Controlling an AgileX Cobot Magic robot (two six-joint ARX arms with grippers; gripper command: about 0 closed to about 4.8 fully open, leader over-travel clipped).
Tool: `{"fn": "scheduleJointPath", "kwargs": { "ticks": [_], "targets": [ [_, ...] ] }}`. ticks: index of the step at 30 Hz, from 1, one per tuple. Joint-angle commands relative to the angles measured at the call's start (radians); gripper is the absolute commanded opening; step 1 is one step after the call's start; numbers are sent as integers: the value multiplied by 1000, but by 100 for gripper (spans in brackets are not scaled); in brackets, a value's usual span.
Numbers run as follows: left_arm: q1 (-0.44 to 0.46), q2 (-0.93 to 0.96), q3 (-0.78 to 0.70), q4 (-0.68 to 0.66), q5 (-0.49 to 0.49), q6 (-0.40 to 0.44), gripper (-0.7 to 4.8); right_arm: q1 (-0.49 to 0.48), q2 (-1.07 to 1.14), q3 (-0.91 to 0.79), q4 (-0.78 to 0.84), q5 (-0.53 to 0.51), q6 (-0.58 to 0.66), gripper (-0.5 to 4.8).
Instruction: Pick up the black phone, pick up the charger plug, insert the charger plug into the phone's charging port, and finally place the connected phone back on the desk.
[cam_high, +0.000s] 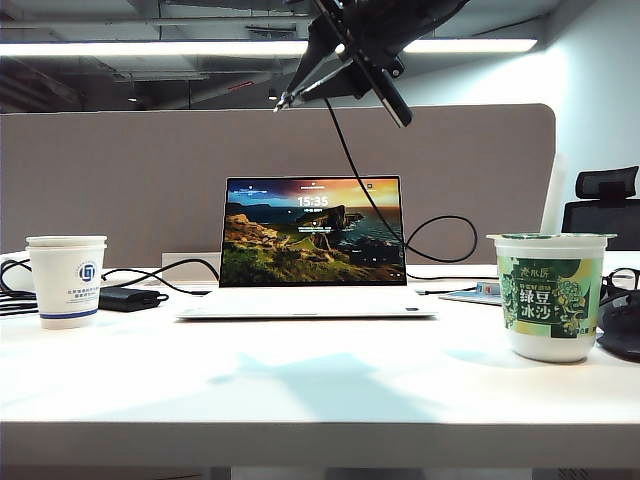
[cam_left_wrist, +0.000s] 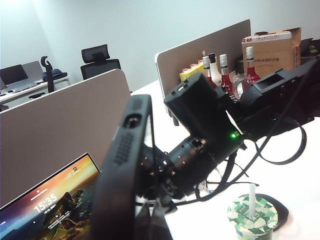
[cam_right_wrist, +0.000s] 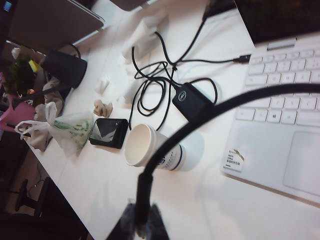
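High above the desk (cam_high: 300, 370), my right gripper shows at the top middle of the exterior view; my left gripper is out of its frame. My left gripper (cam_left_wrist: 152, 220) is shut on the black phone (cam_left_wrist: 122, 170), which stands edge-on to the wrist camera and shows as a slanted dark bar (cam_high: 388, 95). My right gripper (cam_right_wrist: 141, 221) is shut on the charger plug (cam_right_wrist: 143, 192); its fingers (cam_high: 290, 97) point down-left, a little apart from the phone. The plug's black cable (cam_right_wrist: 200, 117) arcs away from the jaws and hangs down in front of the laptop's screen. I cannot make out the phone's charging port.
An open laptop (cam_high: 312, 240) stands mid-desk below the grippers. A white paper cup (cam_high: 66, 280) and a black power brick (cam_high: 128, 298) with cables sit to the left. A green dessert cup (cam_high: 551, 295) stands to the right. A grey partition (cam_high: 120, 180) backs the desk.
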Motion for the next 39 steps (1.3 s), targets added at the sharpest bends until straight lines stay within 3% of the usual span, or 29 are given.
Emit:
{"fn": "scheduleJointPath", "kwargs": {
  "ticks": [1, 9, 23, 29, 39],
  "targets": [
    [0, -5, 8, 38, 1, -3, -6, -3, -7, 3, 46, -16, -8, -5],
    [0, -5, 8, 30, 1, -4, -6, -8, -7, 3, 124, -18, -8, -5],
    [0, 9, 8, -54, 2, 0, -6, -87, -12, 3, 413, -397, -12, -6],
    [0, 27, 7, -72, 15, 1, -6, -97, -34, 3, 500, -478, -22, -6],
    [0, 75, 8, -73, 154, 19, -6, -120, -132, 3, 510, -623, -68, -6]
  ]
}}
